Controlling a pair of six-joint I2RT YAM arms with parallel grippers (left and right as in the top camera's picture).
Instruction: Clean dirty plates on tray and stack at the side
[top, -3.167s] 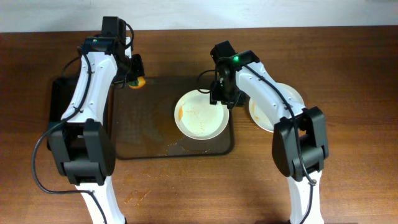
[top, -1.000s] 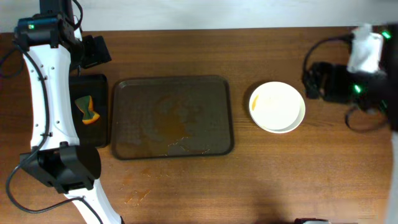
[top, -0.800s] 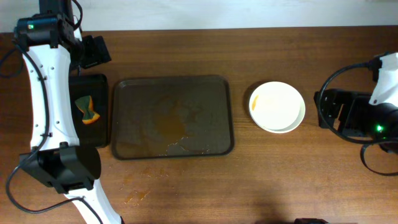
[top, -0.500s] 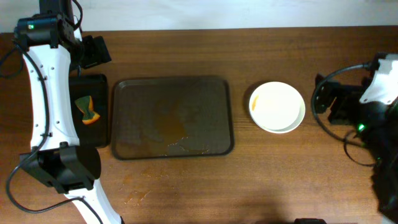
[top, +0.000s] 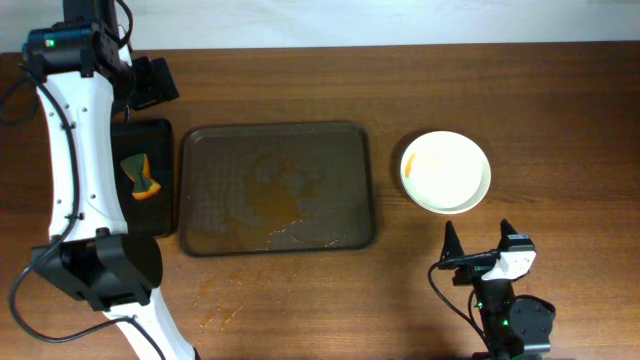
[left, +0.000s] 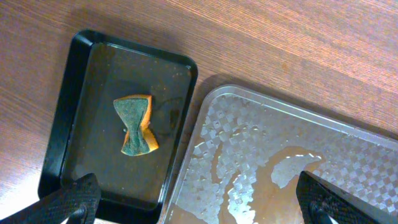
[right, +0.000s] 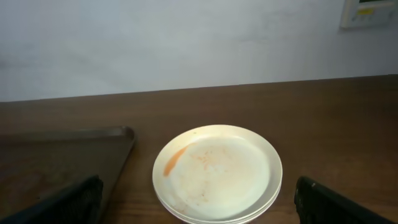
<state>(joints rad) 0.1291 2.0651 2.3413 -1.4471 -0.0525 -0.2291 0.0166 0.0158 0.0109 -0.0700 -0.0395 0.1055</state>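
Two white plates (top: 446, 172) are stacked on the table to the right of the tray; the top plate (right: 217, 169) carries an orange smear on its left rim. The large dark tray (top: 275, 190) holds only wet streaks and orange residue (left: 292, 174). An orange and green sponge (left: 135, 124) lies in the small black tray (top: 160, 215). High over the seam between the two trays, my left gripper (left: 199, 202) is open and holds nothing. My right gripper (right: 202, 205) is open and empty too, low at the table's front (top: 477, 237), facing the plates.
The small black tray (left: 68, 124) butts against the large tray's left edge. Orange smudges mark the wood (top: 222, 316) in front of the large tray. A pale wall (right: 186, 43) rises behind the table.
My right arm has swung from the table's right side down to the front, below the plates. The left arm has risen, moved sideways and opened its gripper. The plate that was on the tray earlier is gone from it.
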